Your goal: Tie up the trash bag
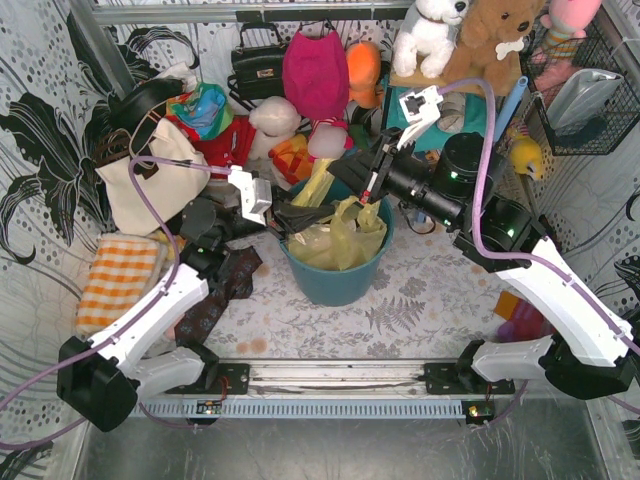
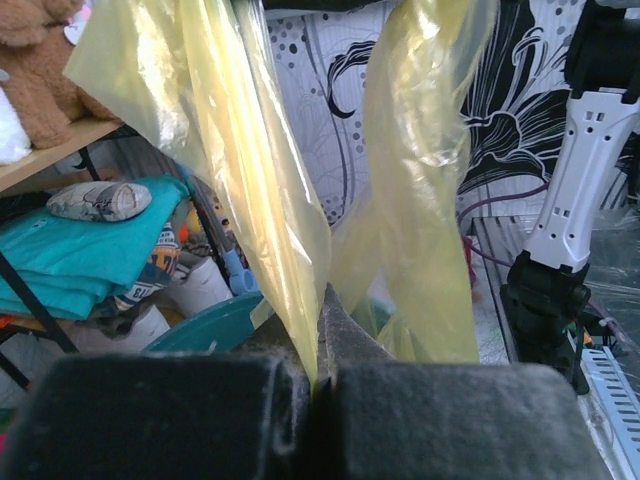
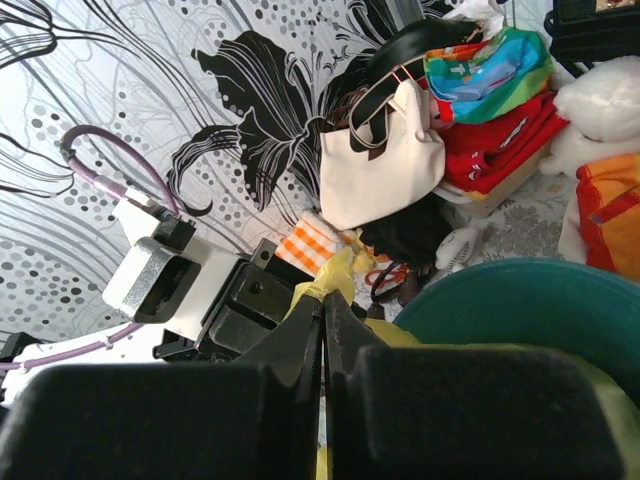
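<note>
Now, both grippers are on the bag at once. The trash bag (image 1: 345,238) sits in the teal bin (image 1: 330,285) at the middle of the table (image 1: 425,305), its yellow rim drawn up above the bin's edge.

Left gripper (image 2: 318,388): jaws pressed together, a thin sheet of yellow plastic pinched between them, and two flaps stretching across its camera's view. Right gripper (image 3: 322,325): jaws together as well, with a yellow twist of bag caught right at the tips and the other arm's wrist just beyond.

So both arms have the same piece of the rim, pinched close together over the bin. This looks like the gathering step: one tail held by both grippers, but no crossing and no knot to be seen yet.

Next, I'd say, the tails need crossing one over the other. That calls for tension without tearing such thin film, and for one side to let go and regrasp through the loop. Slippery stuff; either pinch could slide off.
</note>
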You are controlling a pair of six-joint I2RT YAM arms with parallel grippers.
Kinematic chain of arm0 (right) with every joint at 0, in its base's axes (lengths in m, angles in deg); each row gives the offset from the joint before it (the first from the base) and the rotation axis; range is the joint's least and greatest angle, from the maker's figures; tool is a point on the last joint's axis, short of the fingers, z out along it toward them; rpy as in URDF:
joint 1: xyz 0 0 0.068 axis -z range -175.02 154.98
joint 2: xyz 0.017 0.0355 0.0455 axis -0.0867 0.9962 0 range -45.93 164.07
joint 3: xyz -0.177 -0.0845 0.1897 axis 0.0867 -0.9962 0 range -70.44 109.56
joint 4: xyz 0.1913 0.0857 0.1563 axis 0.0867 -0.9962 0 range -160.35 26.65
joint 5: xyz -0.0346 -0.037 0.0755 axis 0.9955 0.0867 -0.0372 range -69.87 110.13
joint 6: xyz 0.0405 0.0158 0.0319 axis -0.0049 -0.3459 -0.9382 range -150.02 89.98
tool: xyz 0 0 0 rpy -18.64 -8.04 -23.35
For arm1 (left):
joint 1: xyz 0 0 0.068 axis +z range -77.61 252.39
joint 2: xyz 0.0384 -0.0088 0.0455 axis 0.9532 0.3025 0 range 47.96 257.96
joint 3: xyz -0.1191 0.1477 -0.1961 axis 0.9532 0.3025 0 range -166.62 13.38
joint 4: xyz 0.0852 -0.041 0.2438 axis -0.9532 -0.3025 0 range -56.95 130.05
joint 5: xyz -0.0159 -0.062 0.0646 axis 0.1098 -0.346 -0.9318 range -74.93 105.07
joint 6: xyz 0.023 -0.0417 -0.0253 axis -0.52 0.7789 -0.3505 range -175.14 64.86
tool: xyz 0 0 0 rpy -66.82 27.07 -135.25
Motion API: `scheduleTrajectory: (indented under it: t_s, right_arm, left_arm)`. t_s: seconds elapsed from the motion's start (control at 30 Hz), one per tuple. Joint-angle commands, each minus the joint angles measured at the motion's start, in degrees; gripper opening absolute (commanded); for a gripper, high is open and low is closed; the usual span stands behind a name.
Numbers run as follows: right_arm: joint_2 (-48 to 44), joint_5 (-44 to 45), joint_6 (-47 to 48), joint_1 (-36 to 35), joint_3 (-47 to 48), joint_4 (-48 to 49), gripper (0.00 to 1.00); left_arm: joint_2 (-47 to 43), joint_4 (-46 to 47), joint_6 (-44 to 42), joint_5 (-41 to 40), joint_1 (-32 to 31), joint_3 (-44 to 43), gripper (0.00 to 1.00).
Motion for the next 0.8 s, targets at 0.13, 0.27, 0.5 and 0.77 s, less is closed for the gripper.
scheduleTrajectory:
  t_s: [0.13,0.27,0.5,0.77]
  right_arm:
    - [-2.37,3.24,1.95,-0.06,-0.62,4.95,0.0]
    - [-2.77,3.37,2.15,-0.05,-1.26,6.21,0.0]
    - [-0.34,0.05,4.88,-0.1,6.68,-0.12,0.35]
    - [-1.87,2.01,7.68,-0.04,15.11,-15.59,0.66]
  left_arm:
    - [-0.56,-3.79,-2.27,-3.53,0.53,1.59,0.0]
    - [-0.92,-4.55,-2.55,-5.17,0.48,2.3,0.0]
    - [-0.89,-4.87,1.07,-8.12,0.47,-0.34,0.0]
    - [-1.36,-8.07,1.73,-10.12,0.49,-2.63,0.0]
